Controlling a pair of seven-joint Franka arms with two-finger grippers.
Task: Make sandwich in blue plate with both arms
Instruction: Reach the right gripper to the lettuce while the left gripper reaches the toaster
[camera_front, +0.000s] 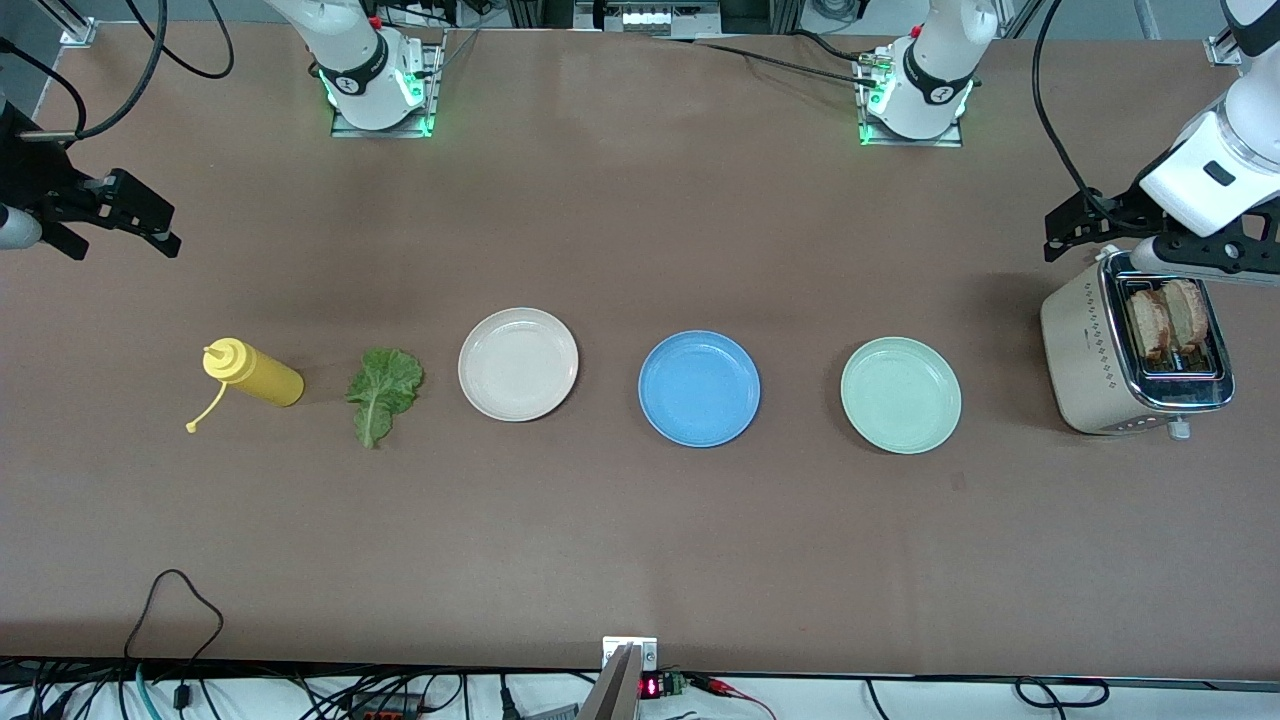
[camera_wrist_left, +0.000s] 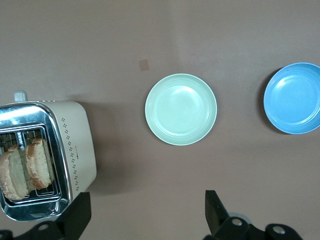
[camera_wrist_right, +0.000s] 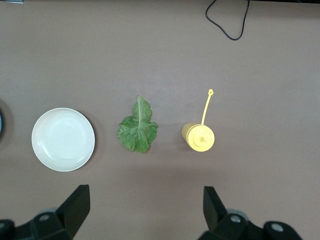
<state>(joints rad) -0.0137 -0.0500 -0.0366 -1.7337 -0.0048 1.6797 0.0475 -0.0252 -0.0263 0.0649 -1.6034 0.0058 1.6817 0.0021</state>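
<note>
Matte brown table (camera_front: 640, 560), round glossy blue plate (camera_front: 699, 388), ruffled lettuce leaf (camera_front: 381, 392)

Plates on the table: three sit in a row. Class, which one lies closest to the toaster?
The pale mint-green plate. It sits at the left arm's end of the row, beside the toaster; the blue plate is in the middle and the cream-white plate is farthest away.
</note>
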